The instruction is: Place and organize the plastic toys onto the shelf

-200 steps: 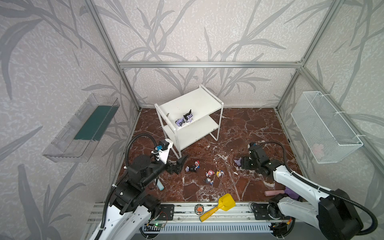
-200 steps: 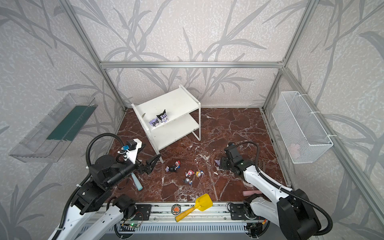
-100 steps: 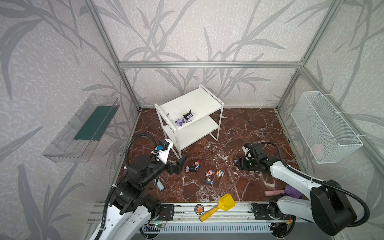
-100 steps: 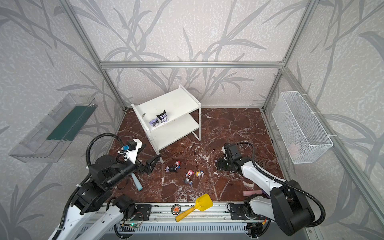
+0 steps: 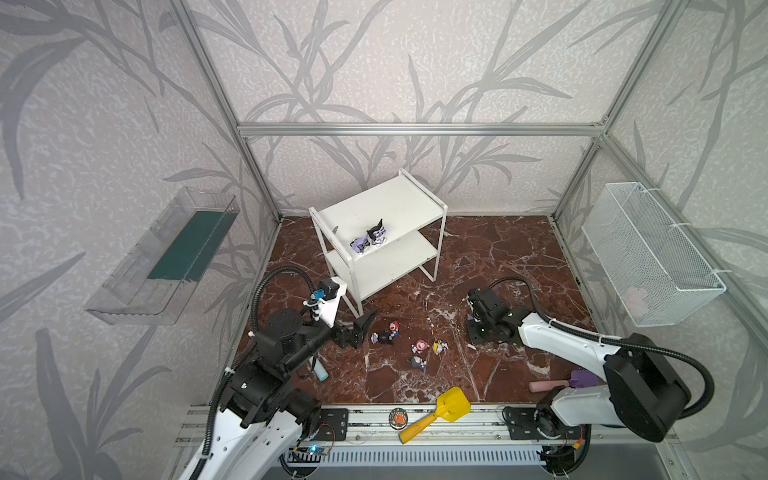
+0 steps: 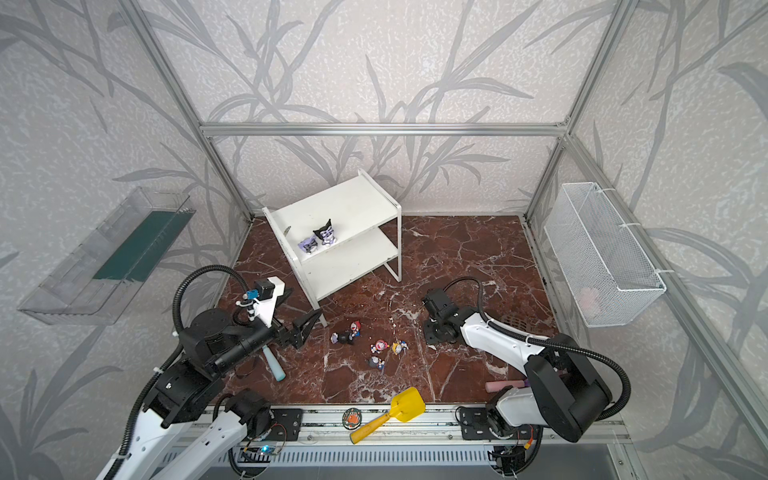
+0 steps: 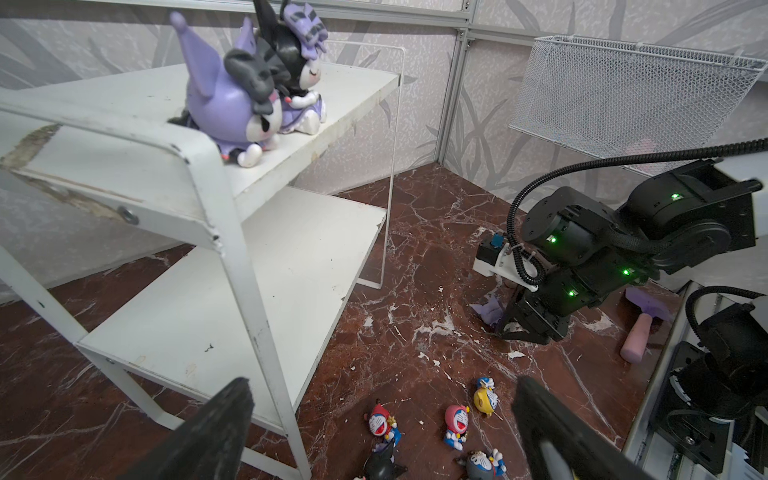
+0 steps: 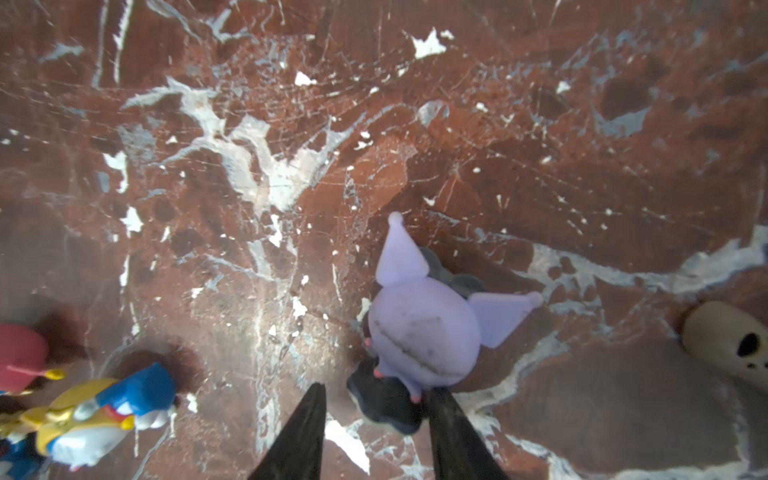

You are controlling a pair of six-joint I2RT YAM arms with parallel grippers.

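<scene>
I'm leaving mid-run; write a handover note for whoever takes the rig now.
Left pincer: open, empty, hovering near the shelf's front leg.
Right pincer: jaws apart around a purple figurine on the floor, not yet clamped.
Done: two purple-black figurines on the shelf's top board.
To do: that purple one plus black, red-hatted, pink, yellow and grey figurines on the floor.
</scene>
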